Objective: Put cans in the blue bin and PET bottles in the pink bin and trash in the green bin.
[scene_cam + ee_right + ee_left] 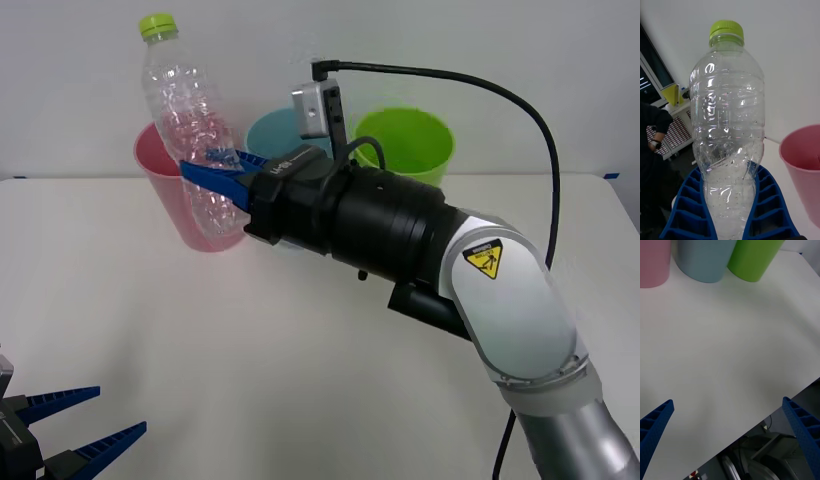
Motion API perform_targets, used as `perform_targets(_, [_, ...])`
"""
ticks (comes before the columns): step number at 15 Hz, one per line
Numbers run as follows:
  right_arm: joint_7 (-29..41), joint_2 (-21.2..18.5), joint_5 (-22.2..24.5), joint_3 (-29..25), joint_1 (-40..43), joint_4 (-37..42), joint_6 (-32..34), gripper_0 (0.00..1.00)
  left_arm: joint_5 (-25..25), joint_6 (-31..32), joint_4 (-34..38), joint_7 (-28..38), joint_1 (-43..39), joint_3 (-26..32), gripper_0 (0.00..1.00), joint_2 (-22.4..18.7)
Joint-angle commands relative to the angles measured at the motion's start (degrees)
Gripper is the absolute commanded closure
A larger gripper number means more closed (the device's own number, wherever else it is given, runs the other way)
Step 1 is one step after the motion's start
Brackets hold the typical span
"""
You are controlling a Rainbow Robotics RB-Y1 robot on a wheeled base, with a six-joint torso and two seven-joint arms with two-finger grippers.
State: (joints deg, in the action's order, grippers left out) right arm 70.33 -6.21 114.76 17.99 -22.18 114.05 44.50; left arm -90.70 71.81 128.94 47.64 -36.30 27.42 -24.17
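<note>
**Bottle held high at pink bin: release risk**

The right gripper (222,177) pinches the bottle (194,130) low on its body, cap up, raised in front of the pink bin (165,190). Whether it is centred over the opening cannot be told. Judged risks: released off-centre, the tall bottle could strike the rim, tip the bin or roll away; the crinkled wall may slip. The left gripper (75,420) waits spread, near the table's (250,350) front edge.

Lab: bare white table (200,340)
</note>
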Motion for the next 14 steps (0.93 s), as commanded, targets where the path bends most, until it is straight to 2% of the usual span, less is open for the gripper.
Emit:
perform_targets(1, [-2.0,3.0,0.0,0.9,-4.1,-6.3,-6.0,1.00,0.0,0.0,0.0,0.0,0.0,0.0,0.00,0.0])
perform_targets(3, [-2.5,3.1,0.0,3.7,-6.8,-10.5,-12.3,1.00,0.0,0.0,0.0,0.0,0.0,0.0,0.00,0.0])
perform_targets(5, [-3.3,3.1,0.1,5.2,-9.9,-13.9,-15.6,1.00,0.0,0.0,0.0,0.0,0.0,0.0,0.00,0.0])
perform_targets(11, [-5.4,3.2,1.2,5.2,-20.5,-24.8,-17.9,1.00,0.0,0.0,0.0,0.0,0.0,0.0,0.00,0.0])
perform_targets(14, [-5.2,3.3,5.5,5.2,-25.5,-30.0,-18.2,1.00,0.0,0.0,0.0,0.0,0.0,0.0,0.00,0.0])
